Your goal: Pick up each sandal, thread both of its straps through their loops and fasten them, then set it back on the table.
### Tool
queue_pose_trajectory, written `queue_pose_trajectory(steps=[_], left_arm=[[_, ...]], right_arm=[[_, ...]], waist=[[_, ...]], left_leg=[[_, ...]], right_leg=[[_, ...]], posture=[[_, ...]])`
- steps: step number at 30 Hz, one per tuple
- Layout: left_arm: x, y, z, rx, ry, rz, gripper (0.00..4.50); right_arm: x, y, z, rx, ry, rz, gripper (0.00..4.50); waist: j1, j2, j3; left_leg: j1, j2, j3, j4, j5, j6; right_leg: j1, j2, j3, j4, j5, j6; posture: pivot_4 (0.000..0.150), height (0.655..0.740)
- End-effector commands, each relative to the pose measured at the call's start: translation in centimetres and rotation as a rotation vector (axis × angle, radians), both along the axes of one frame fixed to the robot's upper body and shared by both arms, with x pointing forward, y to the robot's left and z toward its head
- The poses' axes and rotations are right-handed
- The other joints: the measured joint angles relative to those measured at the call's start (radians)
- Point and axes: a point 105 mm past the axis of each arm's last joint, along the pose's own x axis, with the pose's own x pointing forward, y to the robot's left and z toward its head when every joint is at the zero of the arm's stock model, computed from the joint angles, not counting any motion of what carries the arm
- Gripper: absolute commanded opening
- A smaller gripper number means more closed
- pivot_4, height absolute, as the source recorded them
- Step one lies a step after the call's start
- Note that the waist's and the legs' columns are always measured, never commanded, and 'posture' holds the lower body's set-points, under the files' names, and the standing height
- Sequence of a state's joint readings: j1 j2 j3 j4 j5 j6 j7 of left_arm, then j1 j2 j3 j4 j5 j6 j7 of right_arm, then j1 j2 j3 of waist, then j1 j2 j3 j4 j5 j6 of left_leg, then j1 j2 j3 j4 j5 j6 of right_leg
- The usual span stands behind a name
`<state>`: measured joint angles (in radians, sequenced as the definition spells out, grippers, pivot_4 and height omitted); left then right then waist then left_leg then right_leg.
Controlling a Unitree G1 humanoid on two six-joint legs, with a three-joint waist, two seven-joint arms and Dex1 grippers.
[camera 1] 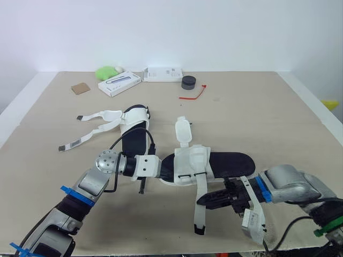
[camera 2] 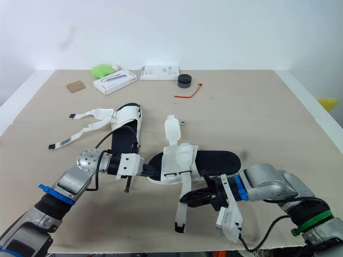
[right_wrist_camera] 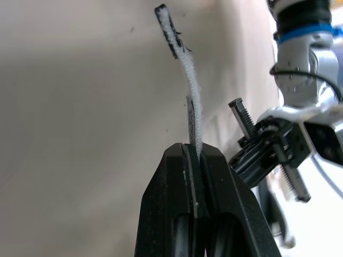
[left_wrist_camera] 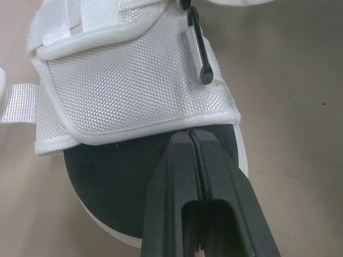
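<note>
Left gripper [left_wrist_camera: 191, 136]: closing tight on the near sandal [camera 1: 228, 162] at its toe end, likely bracing it.
Right gripper [right_wrist_camera: 194, 150]: clamping the loose strap [camera 1: 199, 206], probably readying it for threading.

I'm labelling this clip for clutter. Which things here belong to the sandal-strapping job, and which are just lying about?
Job:
near sandal, gripped by left claw
its strap, pinched by right claw
far sandal, straps loose

Lying about:
green soft thing
flat white box
second white box
black round object
red tie
brown card
</note>
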<state>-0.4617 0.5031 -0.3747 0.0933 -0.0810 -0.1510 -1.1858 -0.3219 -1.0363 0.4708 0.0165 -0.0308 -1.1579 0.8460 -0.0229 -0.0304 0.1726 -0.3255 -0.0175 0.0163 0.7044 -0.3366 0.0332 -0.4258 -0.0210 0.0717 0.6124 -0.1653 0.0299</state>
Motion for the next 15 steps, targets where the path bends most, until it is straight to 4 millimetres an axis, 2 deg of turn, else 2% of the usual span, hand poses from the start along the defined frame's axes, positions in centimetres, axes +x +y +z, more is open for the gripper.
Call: queue_pose_trajectory(steps=[1,6,11,15], left_arm=[[-0.5,0.7,-2.0,0.076,0.054,0.003,0.00],[-0.4,0.6,-2.0,0.076,0.055,0.000,0.00],[-0.5,0.5,-2.1,0.075,0.059,-0.002,0.00],[-0.5,0.4,-2.3,0.076,0.061,-0.003,0.00]], right_arm=[[-0.5,0.3,1.2,0.072,0.089,-0.014,0.08],[-1.1,0.5,1.5,0.092,0.133,-0.004,0.08],[-0.6,1.2,3.8,0.260,0.309,-0.115,0.08],[1.2,1.5,6.4,0.426,0.557,-0.267,0.08]], waist=[[0.000,0.000,0.000],[0.000,0.000,0.000],[0.002,0.000,0.000],[0.002,0.000,0.000]], left_leg=[[0.000,0.000,0.000,0.000,0.000,0.000],[0.001,0.001,0.001,0.000,-0.001,0.001],[0.000,0.001,0.001,0.000,-0.002,0.003],[0.000,0.002,0.001,0.000,-0.002,0.004]], right_leg=[[0.000,0.000,0.000,0.000,0.000,0.000],[0.000,0.000,0.000,0.000,-0.001,0.002],[0.000,-0.001,-0.001,0.000,-0.001,0.002],[0.000,-0.003,-0.001,0.000,-0.001,0.002]], posture=[[0.150,0.7400],[0.150,0.7400],[0.150,0.7400],[0.150,0.7400]])
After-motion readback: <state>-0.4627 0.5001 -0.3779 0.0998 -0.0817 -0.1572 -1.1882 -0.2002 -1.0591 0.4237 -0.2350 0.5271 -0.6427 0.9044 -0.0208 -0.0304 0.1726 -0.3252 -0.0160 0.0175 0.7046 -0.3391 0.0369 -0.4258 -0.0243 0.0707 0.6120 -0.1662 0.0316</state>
